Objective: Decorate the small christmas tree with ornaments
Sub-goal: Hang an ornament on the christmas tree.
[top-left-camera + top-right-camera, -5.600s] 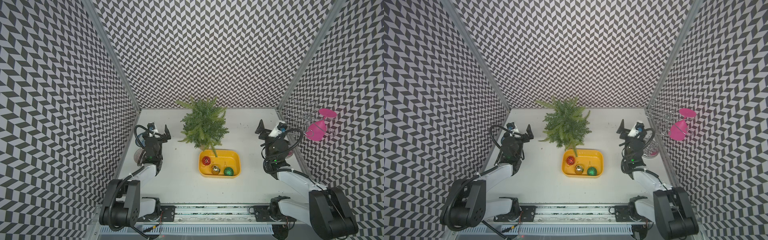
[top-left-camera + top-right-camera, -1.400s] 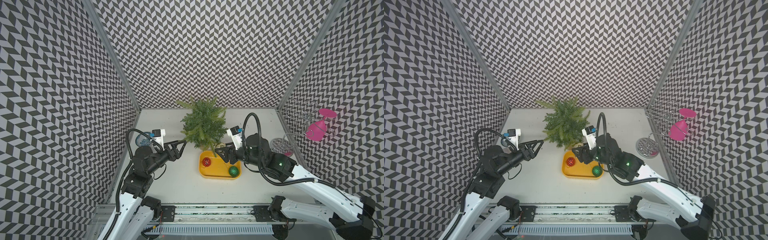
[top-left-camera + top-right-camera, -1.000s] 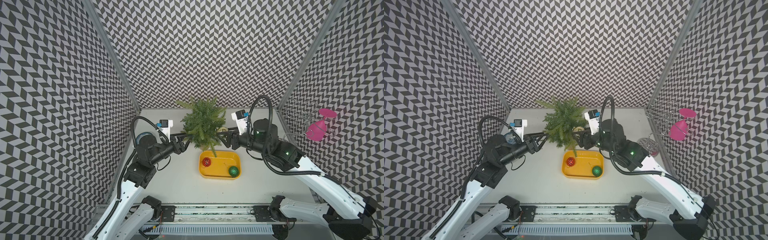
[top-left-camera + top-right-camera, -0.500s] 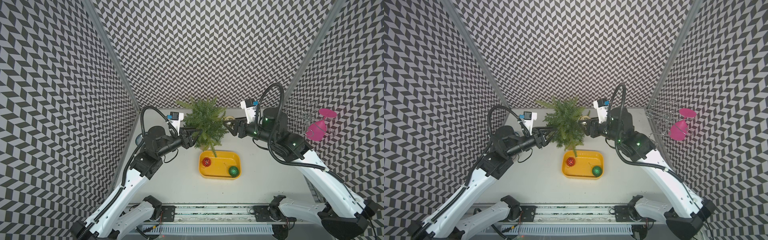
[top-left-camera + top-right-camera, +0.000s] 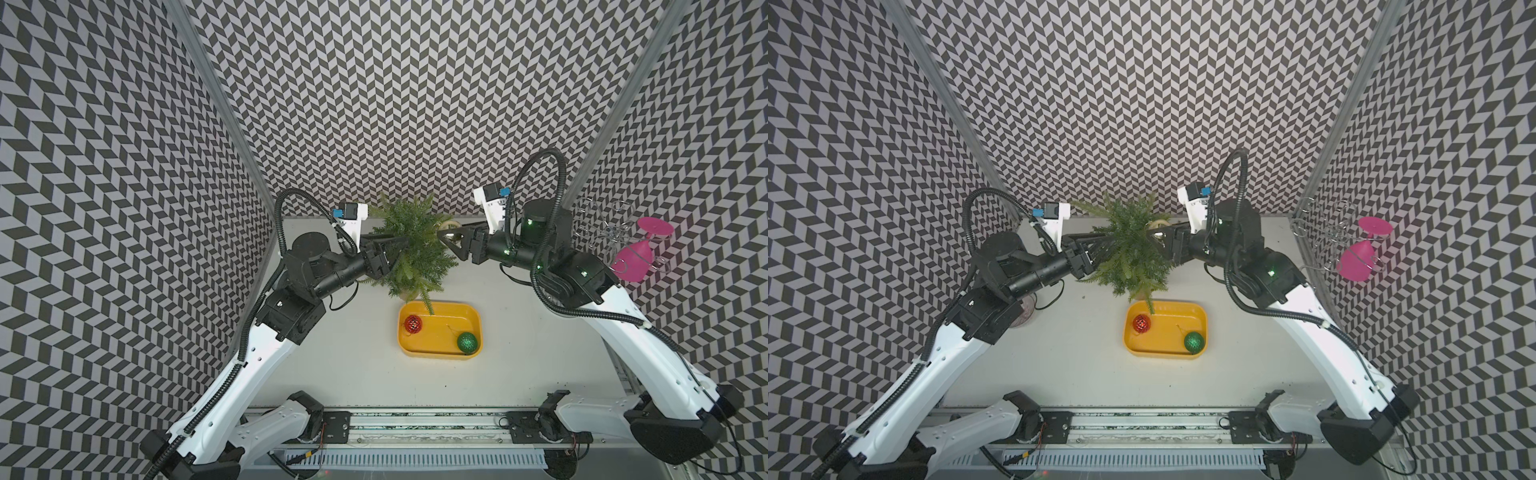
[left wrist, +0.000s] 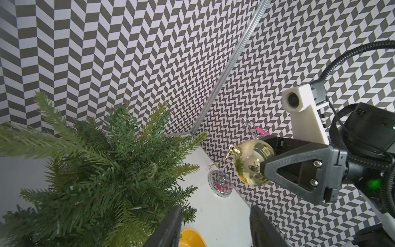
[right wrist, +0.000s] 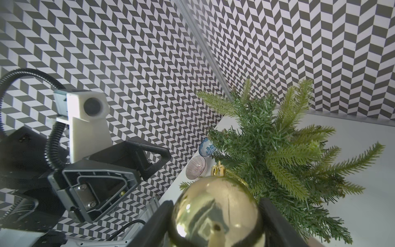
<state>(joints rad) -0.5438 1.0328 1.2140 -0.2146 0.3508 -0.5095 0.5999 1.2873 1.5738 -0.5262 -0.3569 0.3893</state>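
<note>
The right gripper (image 6: pixel 263 153) pinches the gold bauble (image 7: pixel 215 211) just beside the small tree (image 5: pixel 415 245), cap toward the branches (likely to hook its loop). The left gripper (image 6: pixel 215 213), jaws apart and empty, hovers opposite. The red bauble (image 5: pixel 413 323) and the green bauble (image 5: pixel 467 342) lie in the yellow tray (image 5: pixel 440 353).

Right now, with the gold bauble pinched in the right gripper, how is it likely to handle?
Probably slippery: the gold bauble is mirror-smooth and round, pinched at its sides by the right gripper. Its capped, shiny shell looks hollow, so likely light and crushable if squeezed hard. Released onto the table, it would probably roll.
</note>
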